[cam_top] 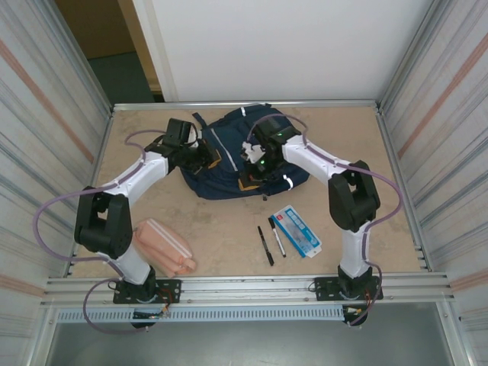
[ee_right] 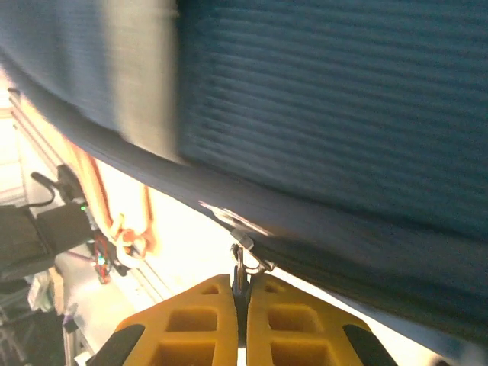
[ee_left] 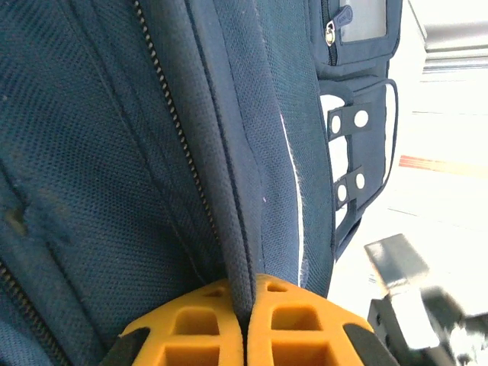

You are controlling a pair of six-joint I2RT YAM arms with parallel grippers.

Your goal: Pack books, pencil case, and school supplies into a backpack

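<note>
Backpack (cam_top: 229,164) at far centre of table (cam_top: 221,221). Left gripper (ee_left: 245,305) pinches a fold of its fabric. Right gripper (ee_right: 241,293) is clamped on the metal zipper pull (ee_right: 244,255). Pens (cam_top: 265,245), box (cam_top: 297,230) and pencil case (cam_top: 164,245) lie nearer.

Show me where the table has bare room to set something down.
Bare table lies between the pencil case and the pens, left of the left arm, and in the far right corner past the right arm. The far middle is crowded: the backpack, with the left gripper and right gripper shut on it.
</note>
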